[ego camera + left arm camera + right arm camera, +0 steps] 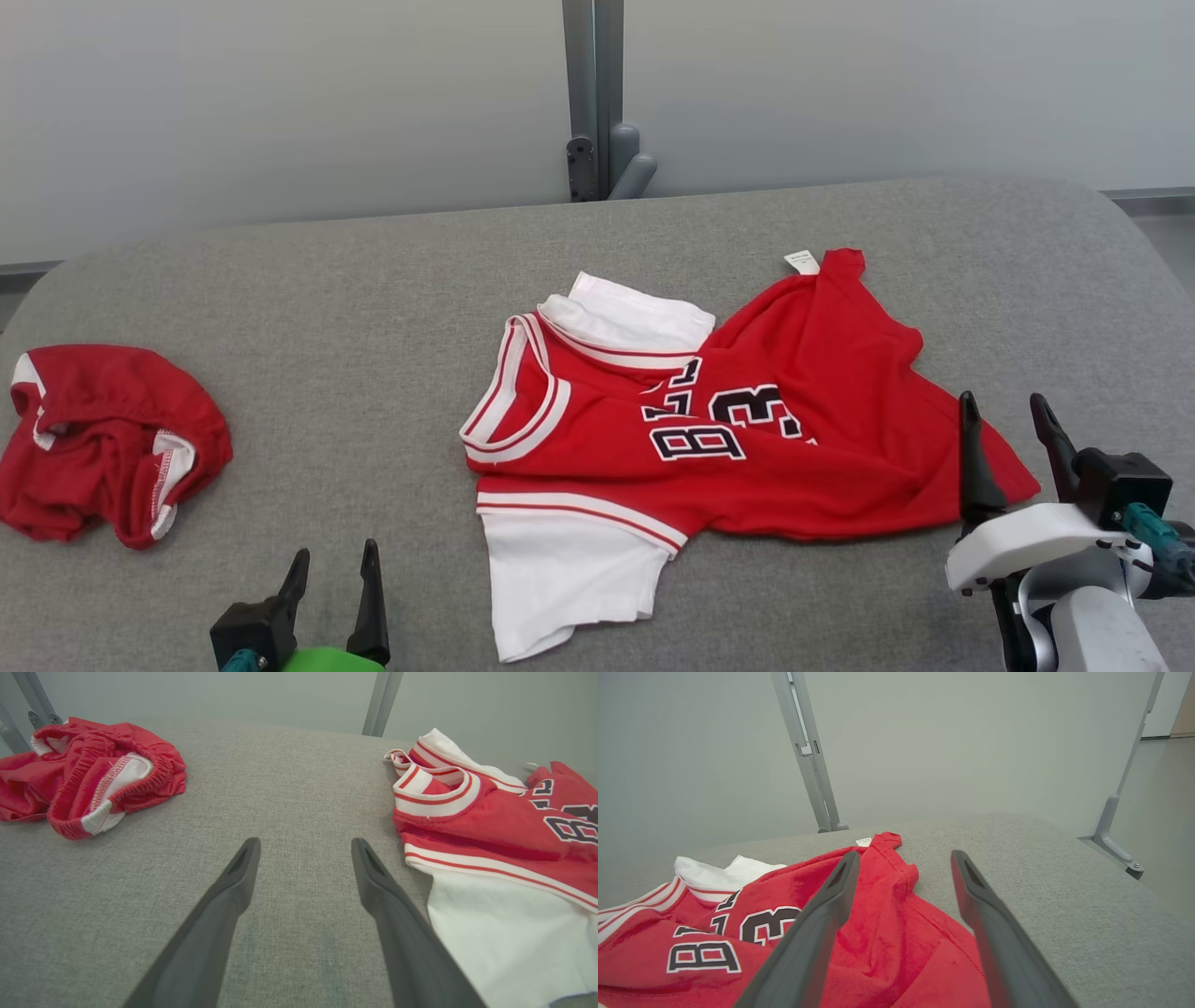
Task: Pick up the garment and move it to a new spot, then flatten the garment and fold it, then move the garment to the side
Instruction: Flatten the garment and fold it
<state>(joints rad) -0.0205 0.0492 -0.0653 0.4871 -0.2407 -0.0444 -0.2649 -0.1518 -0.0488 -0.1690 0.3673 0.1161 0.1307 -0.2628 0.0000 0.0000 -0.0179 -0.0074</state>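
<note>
Jersey (747, 439) lies mid-table (373, 308), rumpled: looks relocated, but flattening, folding and the side move are left. Right gripper (1004, 399) wide, empty, at its right hem corner. Left gripper (336, 551) wide, empty, over bare table nearby. Red shorts (103, 448) well apart, left.

The left gripper (336, 551) is black on green, the right gripper (1002, 401) black on white.
</note>
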